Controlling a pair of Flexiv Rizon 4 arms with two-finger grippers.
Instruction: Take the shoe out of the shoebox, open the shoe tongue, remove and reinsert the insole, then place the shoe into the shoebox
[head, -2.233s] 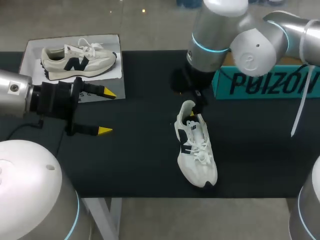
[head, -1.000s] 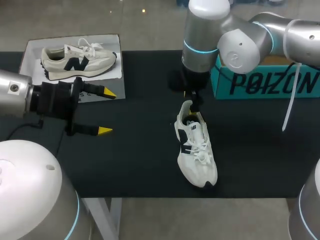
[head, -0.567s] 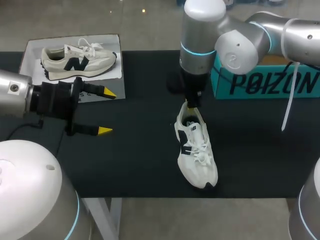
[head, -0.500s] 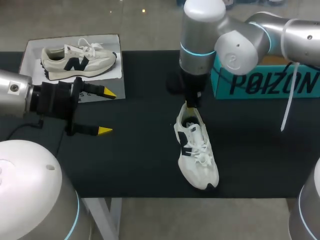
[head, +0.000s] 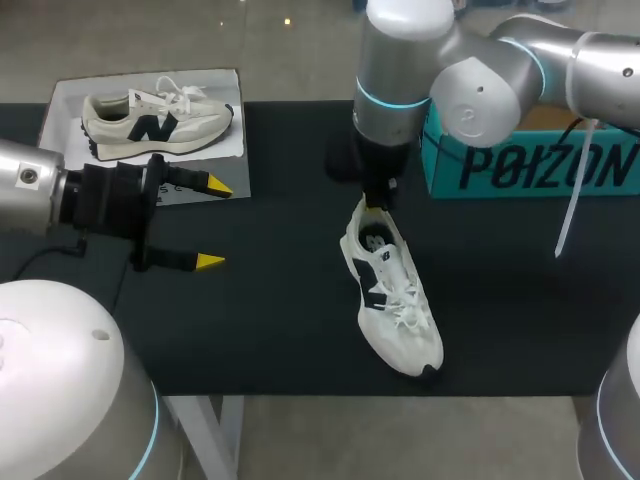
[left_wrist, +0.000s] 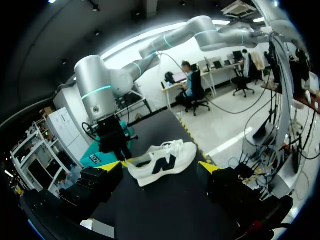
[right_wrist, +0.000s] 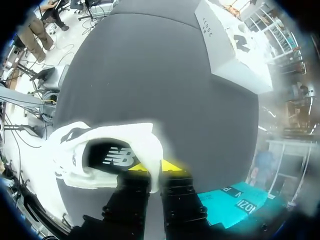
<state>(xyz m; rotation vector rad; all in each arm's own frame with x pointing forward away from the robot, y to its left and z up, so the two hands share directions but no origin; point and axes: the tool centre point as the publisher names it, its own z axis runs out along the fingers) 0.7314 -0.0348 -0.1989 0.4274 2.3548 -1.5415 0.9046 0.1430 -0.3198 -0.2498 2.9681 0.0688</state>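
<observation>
Shoe (head: 392, 300) lies on table (head: 270, 320), left of shoebox (head: 530, 170).

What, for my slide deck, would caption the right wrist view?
Right pincer pinching the heel of a white shoe on the black table.

Shoebox (head: 530, 165), teal: one large dark word along its side wall.
Shoe (head: 392, 300), white: dark letter logo on its side.
Insole (right_wrist: 117, 157), black: white logo print at the heel.
White box (head: 70, 100): white shoe with dark letter logo on top; side lettering too small to read.
</observation>
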